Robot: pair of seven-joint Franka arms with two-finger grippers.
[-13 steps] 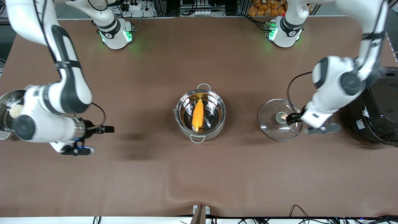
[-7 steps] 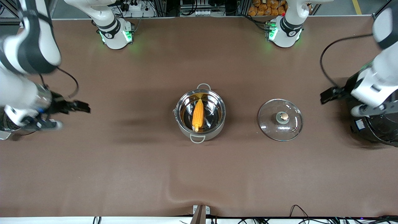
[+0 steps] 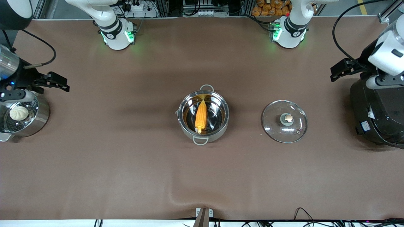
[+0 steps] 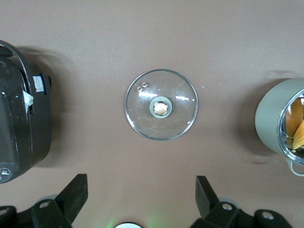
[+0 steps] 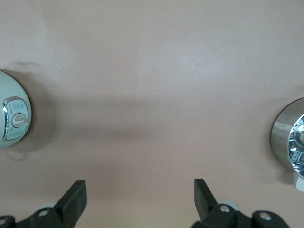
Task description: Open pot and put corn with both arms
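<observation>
The steel pot [image 3: 218, 135] stands uncovered in the middle of the table. The yellow-orange corn [image 3: 201, 116] lies inside it. The glass lid [image 3: 274, 126] with its copper knob [image 3: 288, 118] lies flat on the table beside the pot, toward the left arm's end. My left gripper [image 3: 339, 71] is open and empty, over the table by the black rice cooker. Its wrist view shows the lid [image 4: 142, 111], the pot wall [image 4: 270, 118] and a bit of corn [image 4: 298, 130]. My right gripper [image 3: 56, 82] is open and empty, over the table by the steamer pot.
A steel steamer pot [image 3: 41, 115] with a white bun [image 3: 18, 113] stands at the right arm's end. A big black rice cooker [image 3: 377, 116] stands at the left arm's end. The brown cloth has a fold [image 3: 189, 197] near the front edge.
My left gripper let go of the lid knob, rose and drew back toward the rice cooker. My right gripper rose and drew back toward the steamer pot. Pot, corn and lid stayed put.
</observation>
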